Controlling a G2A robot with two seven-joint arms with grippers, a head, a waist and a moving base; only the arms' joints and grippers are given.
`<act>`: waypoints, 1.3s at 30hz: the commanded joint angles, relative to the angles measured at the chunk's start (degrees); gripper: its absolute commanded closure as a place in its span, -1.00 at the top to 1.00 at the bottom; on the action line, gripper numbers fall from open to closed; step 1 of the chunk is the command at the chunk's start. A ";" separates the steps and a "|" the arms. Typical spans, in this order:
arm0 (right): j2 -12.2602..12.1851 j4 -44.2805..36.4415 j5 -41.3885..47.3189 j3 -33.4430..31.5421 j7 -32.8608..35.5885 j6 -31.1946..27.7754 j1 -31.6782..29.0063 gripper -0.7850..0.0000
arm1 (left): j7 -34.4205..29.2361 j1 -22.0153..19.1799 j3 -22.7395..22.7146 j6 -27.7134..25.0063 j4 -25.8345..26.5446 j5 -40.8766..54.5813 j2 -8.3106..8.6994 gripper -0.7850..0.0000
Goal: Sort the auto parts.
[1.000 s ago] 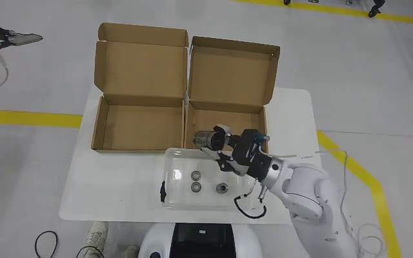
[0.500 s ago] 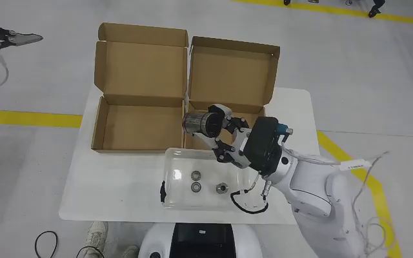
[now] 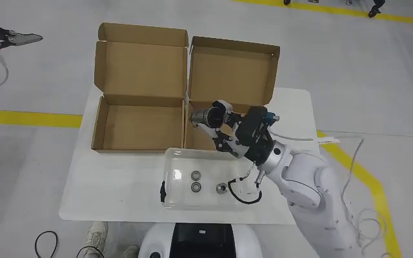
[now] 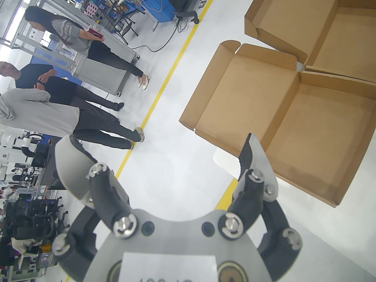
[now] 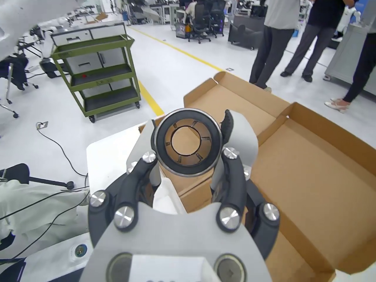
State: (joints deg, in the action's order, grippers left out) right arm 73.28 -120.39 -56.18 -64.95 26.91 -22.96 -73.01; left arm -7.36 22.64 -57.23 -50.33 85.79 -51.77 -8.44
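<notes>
My right gripper (image 3: 213, 121) is shut on a dark metal cylindrical bearing (image 3: 205, 117), held above the left part of the right cardboard box (image 3: 248, 122). In the right wrist view the bearing (image 5: 188, 146) faces the camera end-on, its ring and inner rollers showing, clamped between the fingers (image 5: 235, 136). A clear plastic tray (image 3: 174, 158) at the table's front holds three small round parts (image 3: 196, 175) (image 3: 196, 187) (image 3: 221, 188). My left gripper (image 4: 158, 148) is open and holds nothing, off past the table's edge over the floor, with the boxes (image 4: 317, 136) beyond it.
Two open cardboard boxes stand side by side at the back of the white table (image 3: 97, 187), lids folded back; the left box (image 3: 139, 126) has nothing in it. A green cart (image 5: 97, 71) and people stand on the floor well away from the table.
My right gripper has lifted the bearing from the tray's far edge and carried it back over the right box. The tray and its small parts have not moved.
</notes>
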 commanded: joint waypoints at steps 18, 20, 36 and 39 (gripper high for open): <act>2.65 22.50 -3.35 8.41 5.13 17.11 12.95 -1.00 | 0.00 0.00 0.00 0.00 0.00 0.00 0.00 1.00; 3.09 24.66 -3.71 9.61 5.61 18.72 14.34 -1.00 | 0.00 0.00 0.00 0.00 0.00 0.00 0.00 1.00; 6.69 39.37 -5.99 18.05 6.62 26.04 21.58 -1.00 | 0.00 0.00 0.00 0.00 0.00 0.00 0.00 1.00; 7.33 41.93 -5.65 19.07 6.35 26.35 22.28 -1.00 | 0.00 0.00 0.00 0.00 0.00 0.00 0.00 1.00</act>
State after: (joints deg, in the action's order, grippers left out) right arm 80.44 -79.28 -62.06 -46.12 33.43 3.37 -50.89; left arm -7.36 22.64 -57.23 -50.33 85.79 -51.77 -8.44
